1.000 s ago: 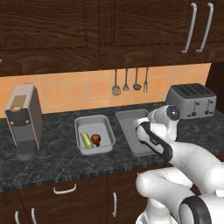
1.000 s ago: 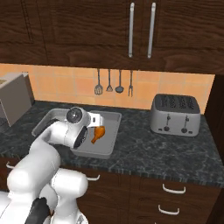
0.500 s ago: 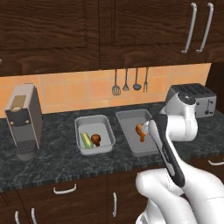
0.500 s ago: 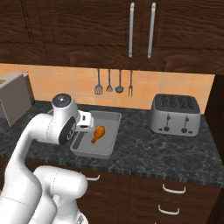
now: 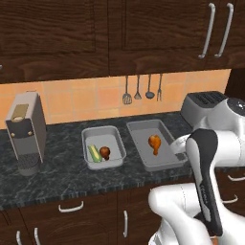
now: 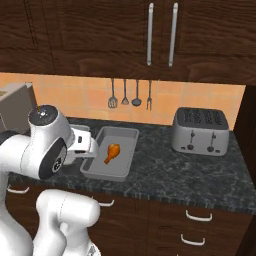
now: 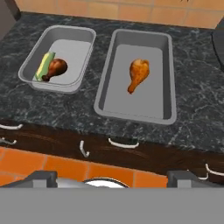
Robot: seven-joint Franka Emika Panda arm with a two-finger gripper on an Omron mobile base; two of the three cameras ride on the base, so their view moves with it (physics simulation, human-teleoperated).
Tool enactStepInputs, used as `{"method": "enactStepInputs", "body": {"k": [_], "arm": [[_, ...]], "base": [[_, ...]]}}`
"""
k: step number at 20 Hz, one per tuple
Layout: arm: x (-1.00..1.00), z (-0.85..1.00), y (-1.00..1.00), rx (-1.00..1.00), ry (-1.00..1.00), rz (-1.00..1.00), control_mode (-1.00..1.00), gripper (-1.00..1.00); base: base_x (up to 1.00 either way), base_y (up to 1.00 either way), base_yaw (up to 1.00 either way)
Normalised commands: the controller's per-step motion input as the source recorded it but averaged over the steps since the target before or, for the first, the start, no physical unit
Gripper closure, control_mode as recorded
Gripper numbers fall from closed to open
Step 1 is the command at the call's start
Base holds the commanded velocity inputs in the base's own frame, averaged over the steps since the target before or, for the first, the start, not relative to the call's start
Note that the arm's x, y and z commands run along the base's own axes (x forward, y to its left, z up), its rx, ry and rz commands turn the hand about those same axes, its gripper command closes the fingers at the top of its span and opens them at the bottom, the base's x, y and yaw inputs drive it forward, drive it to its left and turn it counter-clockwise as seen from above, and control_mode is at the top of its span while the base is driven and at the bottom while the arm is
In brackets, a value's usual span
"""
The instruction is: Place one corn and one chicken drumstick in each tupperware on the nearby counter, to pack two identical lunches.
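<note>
Here, dark wooden cabinets (image 6: 100, 35) hang above the marbled counter (image 7: 197, 109) and orange tiled wall (image 5: 95, 98). On the counter the longer tupperware (image 7: 168, 72) holds one chicken drumstick (image 7: 138, 74); the shorter tupperware (image 7: 83, 37) holds corn (image 7: 43, 65) touching another drumstick (image 7: 55, 69). My claw (image 7: 111, 177) is spread wide, holding nothing.

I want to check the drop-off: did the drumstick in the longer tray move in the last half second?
No. In the left base view the drumstick lies at the same spot in the longer tray, to the left of and lower than the toaster, as half a second ago.
</note>
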Motion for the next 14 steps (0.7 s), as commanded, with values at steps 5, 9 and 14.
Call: {"method": "enactStepInputs", "body": {"k": [5, 9, 14], "arm": [[-0.92, 0.45, -0.02, 0.01, 0.14, -0.23, -1.00, -1.00], [-0.80, 0.48, -0.06, 0.02, 0.01, -0.07, -1.00, -1.00], [-0.76, 0.75, -0.15, 0.02, -0.14, 0.03, -1.00, -1.00]], "base": [[0.00, 0.00, 0.00], [0.00, 0.00, 0.00], [0.00, 0.00, 0.00]]}}
